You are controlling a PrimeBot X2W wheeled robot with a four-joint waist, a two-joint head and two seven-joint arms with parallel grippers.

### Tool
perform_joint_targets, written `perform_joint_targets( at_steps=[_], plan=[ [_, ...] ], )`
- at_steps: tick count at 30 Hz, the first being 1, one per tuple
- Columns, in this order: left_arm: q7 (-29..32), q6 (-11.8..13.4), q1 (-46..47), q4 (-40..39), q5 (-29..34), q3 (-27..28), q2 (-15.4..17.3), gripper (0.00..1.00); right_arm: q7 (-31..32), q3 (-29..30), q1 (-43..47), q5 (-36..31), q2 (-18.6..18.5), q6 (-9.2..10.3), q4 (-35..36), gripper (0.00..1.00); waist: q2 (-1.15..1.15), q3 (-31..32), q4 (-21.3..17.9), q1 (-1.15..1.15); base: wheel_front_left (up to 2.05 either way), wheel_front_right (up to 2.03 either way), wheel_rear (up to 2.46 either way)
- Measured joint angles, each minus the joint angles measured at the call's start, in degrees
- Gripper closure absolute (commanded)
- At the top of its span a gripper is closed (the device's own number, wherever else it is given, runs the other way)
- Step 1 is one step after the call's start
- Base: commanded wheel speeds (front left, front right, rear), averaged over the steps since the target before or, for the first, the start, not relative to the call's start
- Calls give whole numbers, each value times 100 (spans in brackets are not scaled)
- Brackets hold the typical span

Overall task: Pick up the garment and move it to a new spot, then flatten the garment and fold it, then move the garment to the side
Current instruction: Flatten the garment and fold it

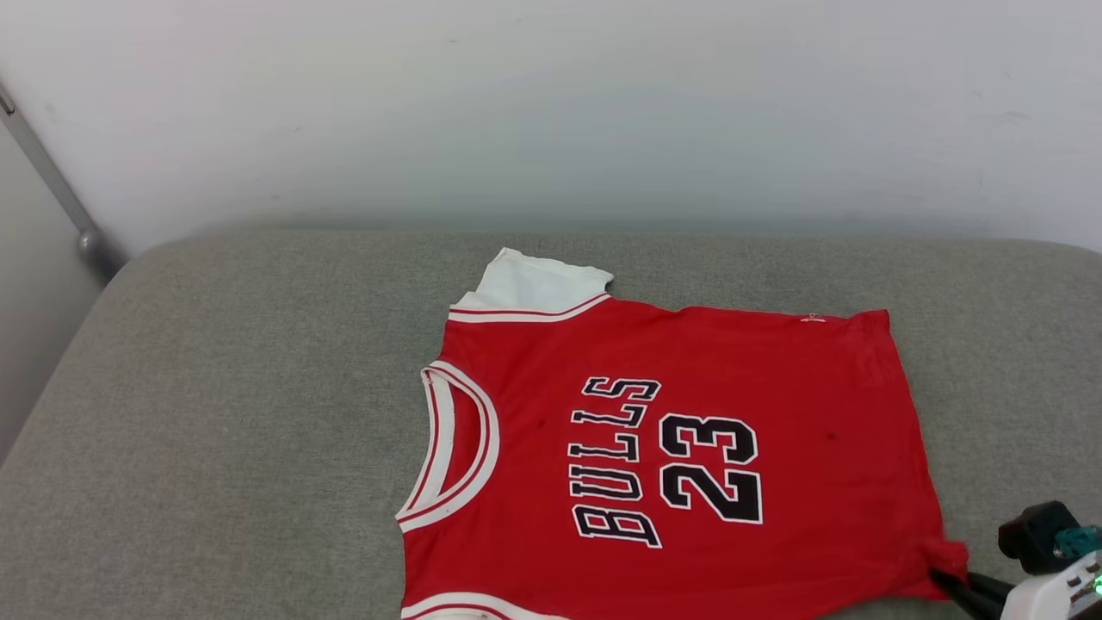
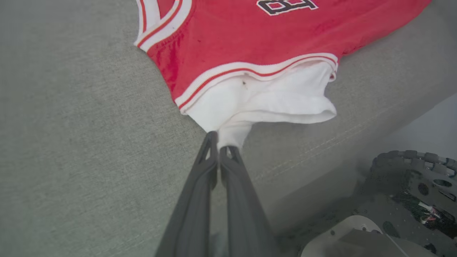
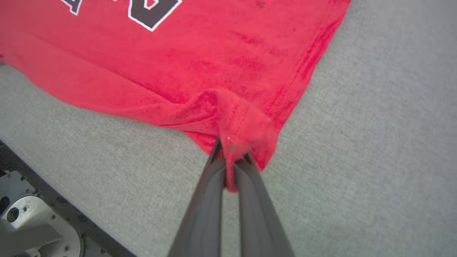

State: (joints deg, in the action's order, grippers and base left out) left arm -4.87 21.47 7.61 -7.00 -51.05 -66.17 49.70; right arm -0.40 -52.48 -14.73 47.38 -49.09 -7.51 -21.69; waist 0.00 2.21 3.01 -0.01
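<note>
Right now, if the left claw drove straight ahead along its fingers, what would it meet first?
The white sleeve that the left claw grips; beyond it, likely the jersey's red body.

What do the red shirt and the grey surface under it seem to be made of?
The shirt: probably a thin knit fabric, slightly shiny; it gathers in soft folds at its corner. The grey surface: seemingly woven upholstery cloth, matt, with a fine speckled weave and a stitched seam near its edge.
</note>
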Motion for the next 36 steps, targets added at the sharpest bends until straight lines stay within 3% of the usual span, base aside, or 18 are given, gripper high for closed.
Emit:
perform_joint_targets(
  at_steps=[12, 17, 21, 26, 36],
  plan=[
    [180, -506, 1496, 467, 595, 322, -86, 100, 315, 1074, 38, -266, 122, 0, 399, 100, 0, -344, -88, 0, 0, 0, 0],
    [254, -924, 2301, 962, 772, 448, -277, 100, 519, 1422, -191, -505, 186, 0, 664, 100, 0, -755, -185, 1, 0, 0, 0],
    [264, -1304, 2969, 1575, 894, 550, -516, 100, 756, 1580, -470, -737, 275, 0, 824, 100, 0, -1244, -297, 2, 0, 0, 0],
    [319, -1517, 3362, 2042, 954, 577, -604, 100, 907, 1626, -736, -831, 380, 0, 825, 100, 0, -1630, -381, 2, 0, 0, 0],
    [361, -2129, 3773, 3319, 961, 388, -1099, 100, 1087, 1443, -1227, -882, 548, -1, 498, 100, 0, -2267, -502, 2, 0, 0, 0]
  ],
)
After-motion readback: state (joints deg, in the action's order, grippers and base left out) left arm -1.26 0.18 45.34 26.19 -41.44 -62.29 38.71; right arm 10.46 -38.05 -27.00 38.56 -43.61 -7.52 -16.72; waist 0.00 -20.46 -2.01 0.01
